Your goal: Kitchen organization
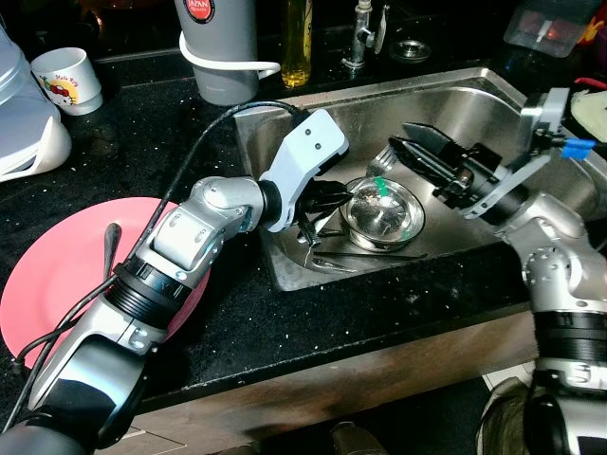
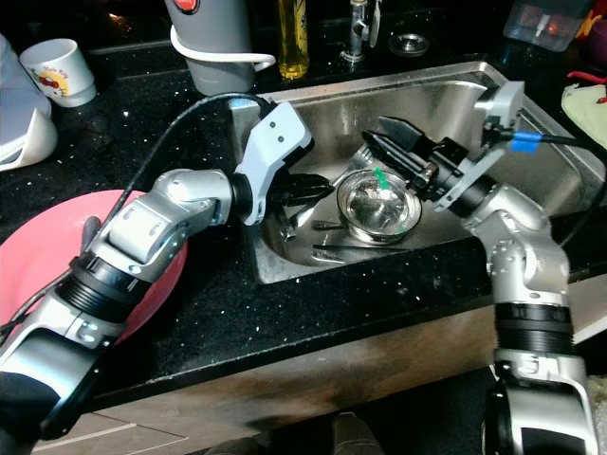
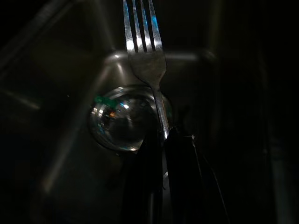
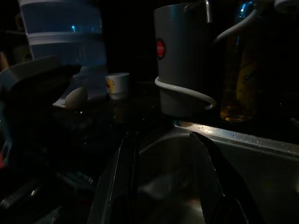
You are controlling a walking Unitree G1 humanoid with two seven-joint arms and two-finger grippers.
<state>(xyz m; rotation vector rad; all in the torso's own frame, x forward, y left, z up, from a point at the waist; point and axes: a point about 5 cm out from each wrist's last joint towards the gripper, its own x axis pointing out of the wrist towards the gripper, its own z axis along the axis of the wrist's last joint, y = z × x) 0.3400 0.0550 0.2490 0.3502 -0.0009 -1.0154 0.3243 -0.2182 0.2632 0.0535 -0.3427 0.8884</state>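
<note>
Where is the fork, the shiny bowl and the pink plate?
fork [image 3: 145, 56]: left wrist view, on the base of its tines.
shiny bowl [image 1: 381, 214]: left eye view, on its inside.
pink plate [image 1: 57, 275]: left eye view, on its bare flat face.

Bowl [image 1: 383, 213] in sink [image 1: 474, 104], plate [image 1: 57, 275] left.

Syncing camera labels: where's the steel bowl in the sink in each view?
Left eye: steel bowl right of centre, between both grippers.
Right eye: centre.
Left wrist: centre-left, behind the held fork.
Right wrist: not in it.
Shared landmark: the bowl's green tag.
</note>
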